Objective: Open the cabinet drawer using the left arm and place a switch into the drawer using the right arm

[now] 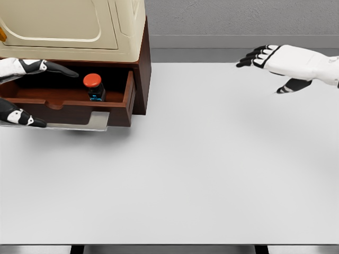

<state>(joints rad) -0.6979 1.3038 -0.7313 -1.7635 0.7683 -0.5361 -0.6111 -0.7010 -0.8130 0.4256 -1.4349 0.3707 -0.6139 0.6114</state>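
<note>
A plain white table (201, 169) runs back to a grey wall, and the landmark is the brown cabinet (142, 69) at its far left corner, with a cream appliance (74, 24) on top. The cabinet's drawer (69, 103) stands pulled out toward the robot. Inside it, near the drawer's right end, the switch (94, 87) stands upright, red button on top of a dark body. The left hand (24, 90) is at the drawer's left end, fingers spread above and below the front edge, holding nothing visible. The right hand (280, 63) hovers well to the right of the cabinet, fingers relaxed and empty. By my judgement both steps are done; the switch lies far left of the right hand, nearer the left.
</note>
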